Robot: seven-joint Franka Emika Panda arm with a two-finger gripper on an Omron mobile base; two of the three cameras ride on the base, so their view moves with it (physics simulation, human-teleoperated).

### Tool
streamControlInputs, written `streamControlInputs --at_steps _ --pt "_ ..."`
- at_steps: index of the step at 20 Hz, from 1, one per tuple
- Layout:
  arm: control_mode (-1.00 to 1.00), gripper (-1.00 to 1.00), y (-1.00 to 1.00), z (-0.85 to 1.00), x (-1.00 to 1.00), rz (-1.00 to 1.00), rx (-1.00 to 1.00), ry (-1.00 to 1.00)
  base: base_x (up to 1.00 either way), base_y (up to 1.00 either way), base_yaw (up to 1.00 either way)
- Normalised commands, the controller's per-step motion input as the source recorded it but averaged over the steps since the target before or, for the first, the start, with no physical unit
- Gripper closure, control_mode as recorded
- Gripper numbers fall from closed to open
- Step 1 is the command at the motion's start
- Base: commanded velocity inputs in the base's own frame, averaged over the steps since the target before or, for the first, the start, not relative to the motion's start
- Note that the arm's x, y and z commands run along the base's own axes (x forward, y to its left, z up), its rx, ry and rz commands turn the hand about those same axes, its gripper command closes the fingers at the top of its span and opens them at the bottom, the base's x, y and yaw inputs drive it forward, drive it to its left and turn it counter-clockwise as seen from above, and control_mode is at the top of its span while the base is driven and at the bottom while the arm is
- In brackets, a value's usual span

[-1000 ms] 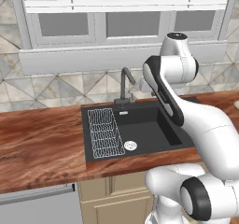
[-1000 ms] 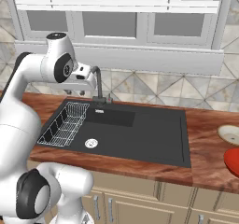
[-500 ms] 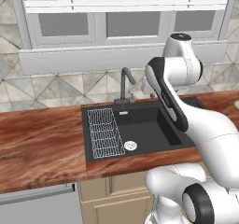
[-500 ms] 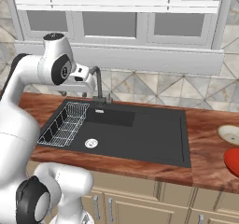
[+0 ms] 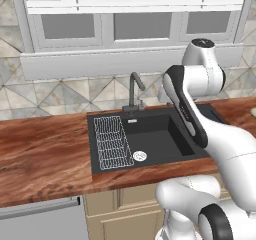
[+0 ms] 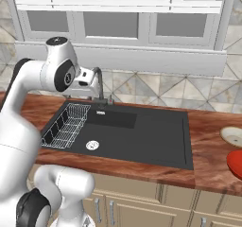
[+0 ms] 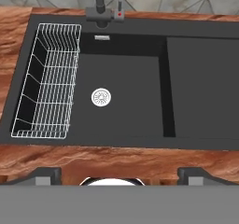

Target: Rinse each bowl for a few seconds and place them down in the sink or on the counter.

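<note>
On the counter [image 6: 210, 126] right of the sink [image 6: 142, 136], a pale cream bowl [image 6: 232, 136] and a glossy red bowl [image 6: 235, 164] sit close together, both cut off by the picture's right edge. In the hand view my gripper [image 7: 119, 174] hovers above the sink's front edge, looking down into the black basin [image 7: 130, 78]. It is open, its two dark fingertips [image 7: 44, 174] stand wide apart, and nothing is between them. The bowls are well off to the gripper's right. The basin holds no bowl.
A white wire rack [image 7: 46, 83] fills the sink's left side, next to the round silver drain [image 7: 101, 97]. The dark tall faucet [image 7: 99, 3] rises at the back rim. A raised black ledge [image 7: 200, 87] forms the sink's right part. Windows and tiled wall stand behind.
The arm's upper links have shifted a little to the right in the left base view. Both bowls lie where they were.
</note>
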Motion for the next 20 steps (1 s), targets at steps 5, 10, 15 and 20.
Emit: streamControlInputs --at_steps 5,10,15,20 --pt "-1.00 -1.00 -0.28 0.00 0.00 -0.01 0.00 0.00 0.00 0.00 0.00" --pt "-1.00 -1.00 -0.36 -0.01 0.11 0.00 0.00 0.01 0.00 0.00 0.00" --pt "-1.00 -1.00 -0.44 0.00 0.15 0.00 0.00 0.02 0.00 0.00 0.00" --pt "-1.00 -1.00 -0.48 -0.01 0.19 0.00 0.00 0.04 0.00 0.00 0.00"
